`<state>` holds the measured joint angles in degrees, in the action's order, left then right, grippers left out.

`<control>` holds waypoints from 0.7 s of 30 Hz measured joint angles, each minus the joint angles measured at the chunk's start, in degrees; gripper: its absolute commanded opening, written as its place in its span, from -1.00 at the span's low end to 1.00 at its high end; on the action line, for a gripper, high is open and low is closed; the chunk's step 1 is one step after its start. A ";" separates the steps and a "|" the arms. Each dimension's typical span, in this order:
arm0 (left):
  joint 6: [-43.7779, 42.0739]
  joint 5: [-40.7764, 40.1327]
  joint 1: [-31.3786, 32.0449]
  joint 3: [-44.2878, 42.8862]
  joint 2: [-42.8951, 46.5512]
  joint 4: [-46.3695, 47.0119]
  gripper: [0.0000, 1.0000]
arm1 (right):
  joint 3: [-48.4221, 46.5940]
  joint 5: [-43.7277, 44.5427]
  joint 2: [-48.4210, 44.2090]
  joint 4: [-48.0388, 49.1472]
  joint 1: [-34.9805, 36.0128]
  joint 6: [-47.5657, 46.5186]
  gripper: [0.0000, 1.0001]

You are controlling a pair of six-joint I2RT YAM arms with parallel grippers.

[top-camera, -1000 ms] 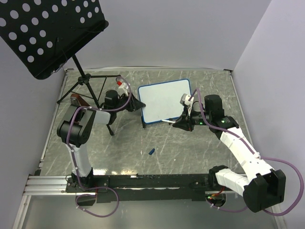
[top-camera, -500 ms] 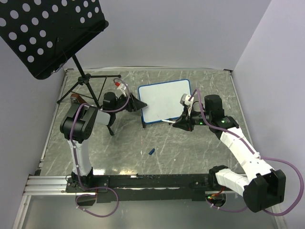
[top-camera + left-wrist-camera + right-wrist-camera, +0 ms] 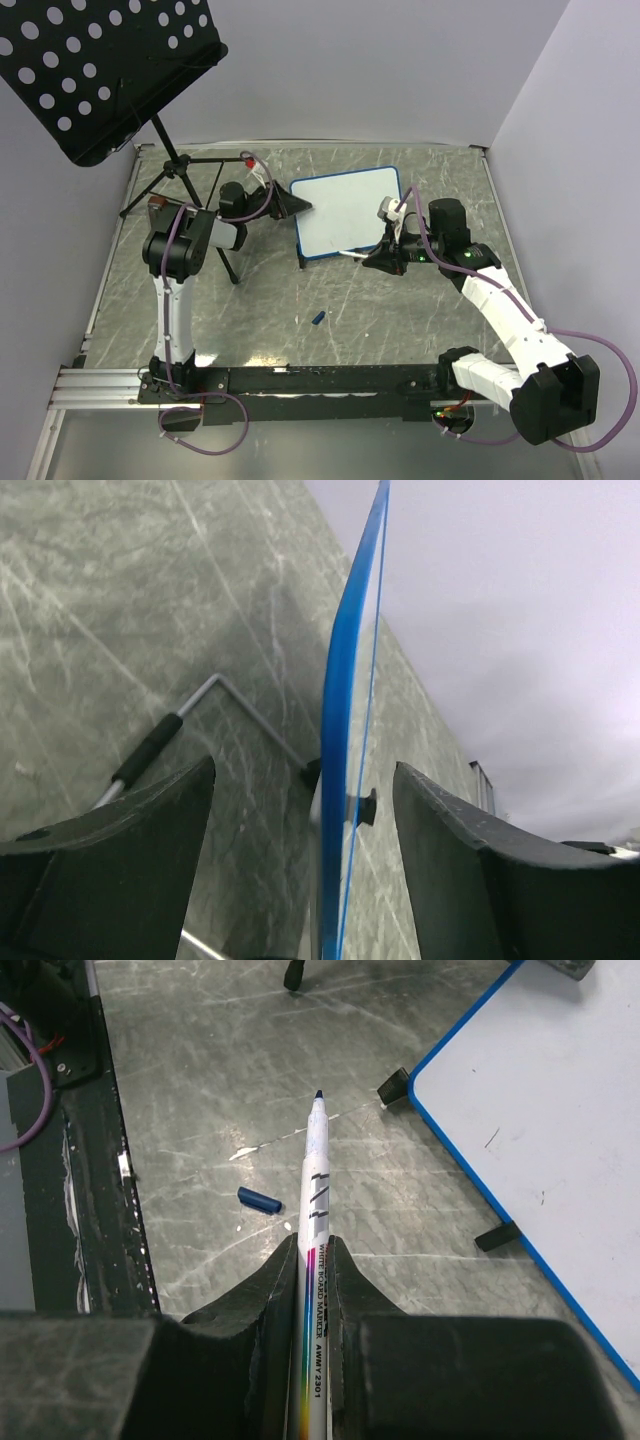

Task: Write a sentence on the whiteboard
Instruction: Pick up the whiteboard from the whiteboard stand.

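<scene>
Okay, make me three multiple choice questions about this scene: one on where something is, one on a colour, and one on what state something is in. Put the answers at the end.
1. Where is the cap of the marker?
A. On the bare table, apart from the whiteboard
B. On the whiteboard
C. Fitted on the marker

2. What colour is the whiteboard's frame?
A. Red
B. Blue
C. Black

3. What state is the right gripper in?
A. Open and empty
B. Shut on the marker
C. Shut on the cap

Answers:
1 A: the cap lies alone on the table, clear of the whiteboard's feet.
2 B: a blue edge runs round the white face.
3 B: its fingers pinch the marker's barrel, with the bare tip pointing out.
</scene>
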<state>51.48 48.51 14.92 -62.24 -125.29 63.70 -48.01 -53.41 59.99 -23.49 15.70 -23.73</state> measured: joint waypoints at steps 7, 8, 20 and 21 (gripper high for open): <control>2.25 1.70 -0.52 -5.16 -1.36 0.22 0.14 | 0.00 0.04 0.72 -0.15 -0.02 -0.17 -1.00; 2.32 1.84 -0.63 -5.86 -1.51 0.04 0.05 | 0.00 0.04 0.79 -0.15 -0.02 -0.17 -1.00; 6.47 6.21 -0.85 -11.80 -3.56 -2.27 -0.97 | 0.00 0.24 1.01 -0.17 -0.02 -0.22 -1.00; 6.43 6.21 -0.87 -11.82 -3.56 -2.40 -0.97 | 0.00 0.24 1.01 -0.17 -0.02 -0.22 -1.00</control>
<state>57.91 54.72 14.04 -74.06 -128.86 61.30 -48.01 -53.17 60.99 -23.66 15.68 -23.94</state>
